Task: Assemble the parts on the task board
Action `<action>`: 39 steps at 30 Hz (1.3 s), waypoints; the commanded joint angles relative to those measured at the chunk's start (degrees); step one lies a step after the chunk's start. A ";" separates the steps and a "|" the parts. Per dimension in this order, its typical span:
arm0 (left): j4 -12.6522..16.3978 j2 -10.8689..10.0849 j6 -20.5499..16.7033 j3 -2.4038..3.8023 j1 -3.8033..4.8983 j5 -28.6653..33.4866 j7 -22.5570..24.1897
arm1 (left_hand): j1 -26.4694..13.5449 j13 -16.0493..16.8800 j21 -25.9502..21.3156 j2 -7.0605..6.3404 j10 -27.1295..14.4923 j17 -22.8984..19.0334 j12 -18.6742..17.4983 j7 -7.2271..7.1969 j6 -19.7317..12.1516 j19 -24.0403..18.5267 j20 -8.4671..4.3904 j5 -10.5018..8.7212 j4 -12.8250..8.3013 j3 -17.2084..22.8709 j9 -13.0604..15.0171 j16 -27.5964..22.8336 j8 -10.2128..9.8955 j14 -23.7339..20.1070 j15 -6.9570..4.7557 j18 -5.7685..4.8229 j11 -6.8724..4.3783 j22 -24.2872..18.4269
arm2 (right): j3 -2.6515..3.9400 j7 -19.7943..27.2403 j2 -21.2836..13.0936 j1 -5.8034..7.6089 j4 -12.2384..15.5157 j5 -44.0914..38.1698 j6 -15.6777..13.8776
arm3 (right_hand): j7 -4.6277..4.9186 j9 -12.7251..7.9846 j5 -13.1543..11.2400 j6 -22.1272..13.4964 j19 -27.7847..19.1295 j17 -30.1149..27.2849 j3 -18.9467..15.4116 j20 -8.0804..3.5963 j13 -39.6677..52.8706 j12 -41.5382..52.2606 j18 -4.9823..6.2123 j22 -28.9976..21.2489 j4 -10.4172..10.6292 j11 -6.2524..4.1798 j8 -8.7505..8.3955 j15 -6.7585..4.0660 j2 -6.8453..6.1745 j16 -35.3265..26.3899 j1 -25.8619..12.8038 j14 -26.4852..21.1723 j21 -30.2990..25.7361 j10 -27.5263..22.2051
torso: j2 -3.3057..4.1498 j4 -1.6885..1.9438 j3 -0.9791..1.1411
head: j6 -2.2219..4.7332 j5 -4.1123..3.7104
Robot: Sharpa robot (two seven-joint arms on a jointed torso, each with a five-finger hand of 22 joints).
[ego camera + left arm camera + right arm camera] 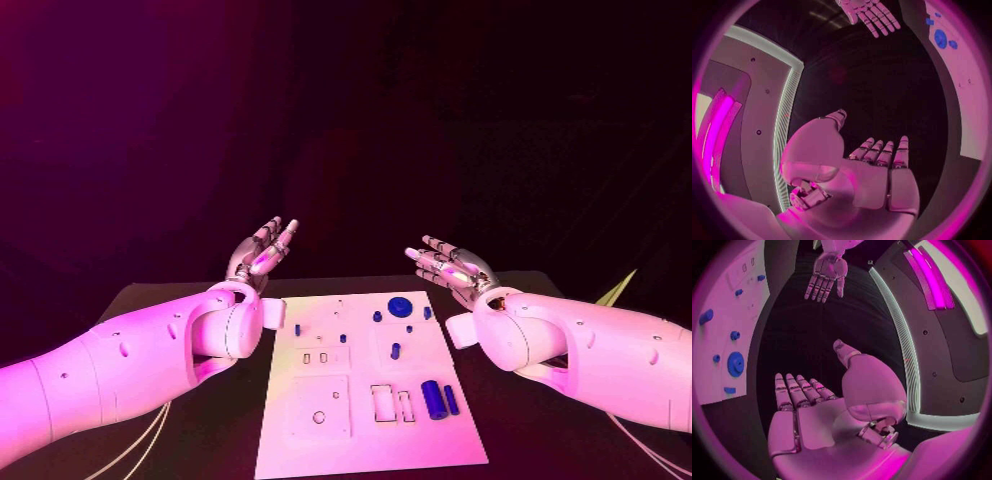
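The white task board [310, 440] lies in the middle of the black table, between my two arms. Several blue parts sit on it: a round gear [400, 306] near its far edge, small pegs [395, 350] around the middle, and two cylinders [434, 399] lying near its right side. My left hand [263, 250] is raised beyond the board's far left corner, fingers straight and apart, holding nothing. My right hand [451, 264] is raised beyond the far right corner, also spread and empty. The gear [736, 364] and board [729, 300] appear in the right wrist view, as does the left hand [824, 279].
Recessed slots and outlines [382, 402] mark the board's near half. The black table [188, 420] extends past both sides of the board. A yellow-green strip [617, 290] lies at the table's far right. Thin cables [144, 440] run under my left arm.
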 commanded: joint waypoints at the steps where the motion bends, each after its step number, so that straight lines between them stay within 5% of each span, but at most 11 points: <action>1: -1.05 0.50 1.66 -0.02 0.39 0.03 0.04 | 2.83 0.07 0.94 -0.24 0.18 0.23 -0.05 4.17 0.58 0.09 1.02 1.33 0.49 -0.05 0.41 0.07 0.42 -0.07 0.61 0.09 1.07 0.67 | -0.72 -1.53 0.13 1.04 -1.14 -0.93 3.41 | 9.80 0.86 1.38 1.97 0.79 0.81 3.75 0.94 0.66 0.72 1.07 0.67 -0.63 0.70 0.86 0.60 -0.11 0.90 3.46 0.76 0.81 1.51 | 0.01 -0.02 0.00 | 0.01 0.00; 7: -1.19 0.56 1.82 -0.03 0.43 0.03 0.04 | 3.21 0.09 0.96 -0.45 0.29 0.25 -0.03 4.27 0.67 0.11 1.07 1.31 0.25 0.19 0.44 0.09 0.46 -0.03 0.73 0.14 1.17 0.69 | -1.53 -2.61 0.16 1.98 -2.05 -1.41 5.66 | 9.82 1.17 1.36 3.94 2.33 1.17 4.87 0.94 0.86 0.93 1.48 0.91 -3.12 0.78 1.25 0.71 -0.49 1.27 5.43 3.32 1.22 3.97 | 0.01 -0.02 0.00 | 0.01 0.00; 8: -0.95 -0.27 3.11 -0.05 0.42 0.32 0.21 | 3.26 0.10 0.97 -0.46 0.30 0.25 -0.02 4.28 0.73 0.11 1.08 1.32 0.22 0.22 0.45 0.09 0.47 -0.02 0.75 0.14 1.19 0.69 | -1.52 -1.56 -0.35 2.04 -2.77 -9.54 3.15 | 9.81 1.18 1.36 4.07 2.41 1.20 4.92 0.94 0.87 0.94 1.51 0.92 -3.29 0.77 1.27 0.69 -0.55 1.29 5.58 3.54 1.24 4.12 | 0.07 -0.01 -0.05 | -1.25 0.01; 14: -0.78 -0.79 3.30 -0.06 0.42 0.32 0.31 | 3.73 0.15 1.02 -0.67 0.63 0.33 0.04 4.51 1.06 0.21 1.12 1.30 -0.04 0.59 0.52 0.18 0.56 0.30 0.88 0.22 1.42 0.73 | -1.52 -1.14 -0.07 2.12 -3.93 -14.94 2.21 | 9.71 1.98 1.33 8.55 5.76 1.89 5.82 0.91 1.27 1.48 2.12 1.34 -5.98 0.53 2.31 0.23 -1.28 2.20 8.68 8.87 2.12 9.15 | 0.05 0.08 -0.10 | -1.48 0.00; 19: 0.16 -1.88 3.13 -0.08 0.44 -0.02 0.42 | 6.60 0.46 1.22 -2.15 3.05 0.68 0.37 4.94 3.83 0.74 1.37 1.21 -1.66 2.19 1.02 0.48 1.18 2.02 1.33 0.05 1.84 0.81 | -1.51 -0.81 0.74 2.32 -6.07 -22.77 1.61 | 9.30 3.79 1.33 18.92 14.07 3.47 6.53 0.80 2.14 2.94 3.59 2.02 -8.04 -0.34 4.96 -1.10 -2.05 4.60 12.01 22.08 4.10 23.69 | 0.23 0.03 -0.17 | -1.70 0.16; 22: 1.02 -2.78 3.15 -0.08 0.45 -0.71 0.60 | 8.94 0.80 2.09 -3.08 6.19 1.14 0.79 5.62 7.23 3.70 1.43 1.20 -3.00 3.25 1.61 0.99 2.05 4.52 1.69 -0.11 2.73 1.30 | -1.50 -1.13 1.23 2.60 -7.27 -28.18 1.43 | 8.37 5.57 1.33 29.67 29.37 4.85 6.83 0.67 2.83 4.35 5.51 3.32 -8.69 -1.82 7.82 -2.91 -2.89 7.16 13.51 34.44 7.65 37.56 | 0.52 0.06 -0.19 | -1.74 0.09; 26: 2.73 -4.41 3.42 -0.06 0.53 -1.87 0.84 | 15.03 1.71 10.61 -6.34 16.63 4.74 2.10 5.85 18.97 27.86 1.46 1.08 -6.38 5.01 3.84 6.67 5.60 23.64 3.69 -1.44 3.22 5.12 | -1.28 -2.36 1.77 2.98 -8.44 -37.32 1.93 | 6.75 7.01 1.34 39.97 36.26 5.78 8.15 -0.05 2.72 4.36 7.00 3.59 -9.23 -3.64 10.62 -5.08 -4.27 9.37 14.65 41.32 9.78 43.41 | 1.43 0.12 -0.28 | -1.59 -0.17; 27: 3.18 -4.81 3.52 -0.05 0.59 -2.20 0.83 | 16.11 2.55 12.17 -6.71 25.03 6.42 3.87 6.31 23.93 31.34 1.25 1.06 -7.03 5.62 4.83 9.53 7.29 32.38 3.20 -0.93 3.84 5.52 | -1.23 -2.82 1.89 3.13 -8.65 -39.48 2.02 | 6.21 7.13 1.35 41.25 37.90 6.19 8.73 -0.56 2.75 4.23 7.02 3.58 -9.35 -4.19 10.91 -5.70 -4.88 9.86 14.81 43.13 10.19 45.04 | 1.69 0.20 -0.32 | -1.59 -0.22; 30: 4.64 -6.02 4.42 -0.02 0.84 -3.23 0.43 | 17.55 3.39 16.01 -7.79 42.38 9.72 7.29 5.65 36.30 40.10 0.25 0.98 -8.29 7.57 7.35 14.00 11.79 44.44 0.59 0.92 4.12 6.35 | -1.12 -4.53 2.14 3.59 -8.98 -45.50 2.60 | 5.55 7.36 1.32 42.97 40.43 7.06 9.79 -1.52 2.75 3.72 6.99 3.58 -9.19 -4.92 11.16 -6.61 -5.86 10.43 14.63 45.78 10.81 47.47 | 2.23 0.42 -0.44 | -1.87 -0.33; 35: 7.50 -8.10 6.23 0.05 1.20 -5.33 -0.63 | 17.81 3.53 21.23 -9.17 53.00 14.33 8.32 4.94 40.83 47.29 -3.20 0.81 -9.25 10.55 8.43 17.67 13.82 52.90 -2.58 0.70 1.51 8.31 | -1.04 -8.07 2.52 4.57 -8.70 -56.82 4.11 | 4.10 8.38 1.25 46.18 46.73 10.53 11.12 -4.24 3.00 3.24 6.90 4.74 -8.31 -6.68 11.90 -9.23 -7.61 13.05 14.22 52.96 13.91 52.89 | 3.44 0.76 -0.62 | -2.13 -0.63; 39: 10.50 -9.95 7.79 0.20 1.36 -6.84 -1.37 | 17.65 3.20 27.23 -10.11 56.82 18.52 7.21 4.22 42.74 50.79 -5.54 0.70 -9.89 12.26 9.07 21.72 14.39 58.91 -4.58 0.67 0.22 11.54 | -1.00 -11.39 3.08 5.36 -8.05 -65.88 5.43 | 2.83 9.40 1.16 48.41 54.24 15.60 9.83 -7.80 3.29 3.15 6.86 8.26 -8.36 -8.58 12.39 -12.38 -8.37 18.42 14.98 62.03 20.51 56.86 | 4.60 0.94 -0.83 | -2.52 -0.93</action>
